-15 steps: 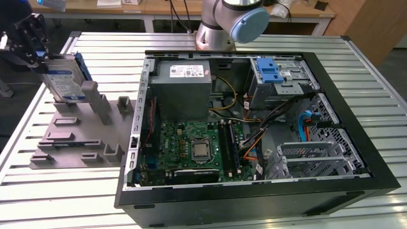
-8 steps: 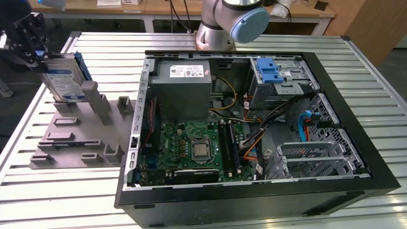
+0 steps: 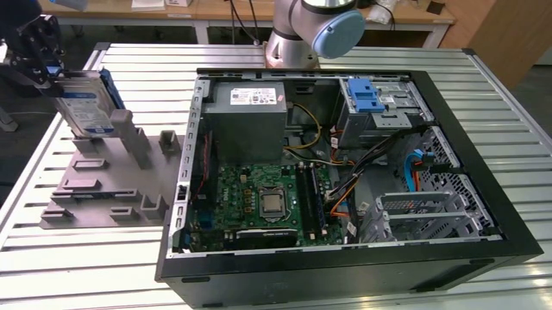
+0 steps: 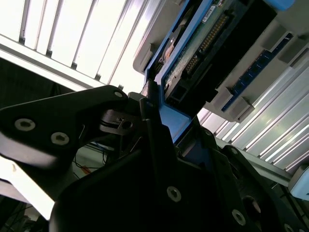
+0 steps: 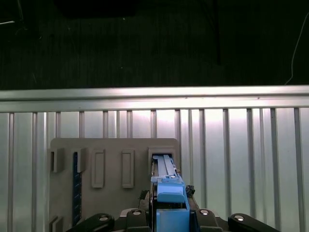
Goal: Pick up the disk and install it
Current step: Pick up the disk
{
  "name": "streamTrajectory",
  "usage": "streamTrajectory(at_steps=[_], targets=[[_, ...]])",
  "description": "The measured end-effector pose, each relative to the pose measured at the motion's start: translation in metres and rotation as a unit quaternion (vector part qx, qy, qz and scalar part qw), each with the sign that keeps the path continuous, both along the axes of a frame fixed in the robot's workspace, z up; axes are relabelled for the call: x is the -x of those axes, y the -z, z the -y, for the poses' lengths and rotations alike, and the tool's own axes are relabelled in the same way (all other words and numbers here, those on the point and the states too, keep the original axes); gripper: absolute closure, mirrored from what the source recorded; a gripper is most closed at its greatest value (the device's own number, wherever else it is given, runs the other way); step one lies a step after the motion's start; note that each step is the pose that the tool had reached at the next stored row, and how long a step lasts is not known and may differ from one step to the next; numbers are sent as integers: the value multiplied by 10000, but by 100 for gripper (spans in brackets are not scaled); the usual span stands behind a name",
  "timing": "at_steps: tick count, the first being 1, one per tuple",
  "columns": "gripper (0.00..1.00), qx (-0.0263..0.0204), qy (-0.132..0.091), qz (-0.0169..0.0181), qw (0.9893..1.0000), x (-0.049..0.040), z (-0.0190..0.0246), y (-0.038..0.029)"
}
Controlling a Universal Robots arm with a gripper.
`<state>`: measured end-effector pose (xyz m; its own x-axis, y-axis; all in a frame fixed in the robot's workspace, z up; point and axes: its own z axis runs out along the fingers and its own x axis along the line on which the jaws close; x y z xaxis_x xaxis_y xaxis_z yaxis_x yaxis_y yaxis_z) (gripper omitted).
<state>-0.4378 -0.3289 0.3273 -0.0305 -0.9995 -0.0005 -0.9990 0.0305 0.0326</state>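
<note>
One arm (image 3: pixel 302 32) reaches from its base, beyond the open computer case (image 3: pixel 345 271), across to the far end of the grey rack (image 3: pixel 95 194). Its gripper (image 3: pixel 48 68) hangs above that end of the rack, tipped slightly off vertical. In the second wrist view the fingers (image 4: pixel 154 130) are clamped narrow on the blue carrier frame of the disk (image 3: pixel 84 106).

The disk stands on edge, leaning a little, label facing the exterior camera. Its lower end meets a slot (image 5: pixel 161 157) near the rack's corner. Whether it sits in that slot or just above it cannot be told.

The case stands just beside the rack, on the exterior view's right of it. Bare slats of the table (image 3: pixel 69 271) border the rack's other edges. The rack's neighbouring pockets stand empty in the first wrist view.
</note>
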Motion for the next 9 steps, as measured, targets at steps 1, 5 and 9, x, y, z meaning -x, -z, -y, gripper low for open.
streamTrajectory(at_steps=[1, 5, 9], targets=[[64, 0, 0, 0, 10000, 0, 0, -7], [64, 0, 0, 0, 10000, 0, 0, -43], [64, -1, 0, 2, 10000, 0, 0, -61]])
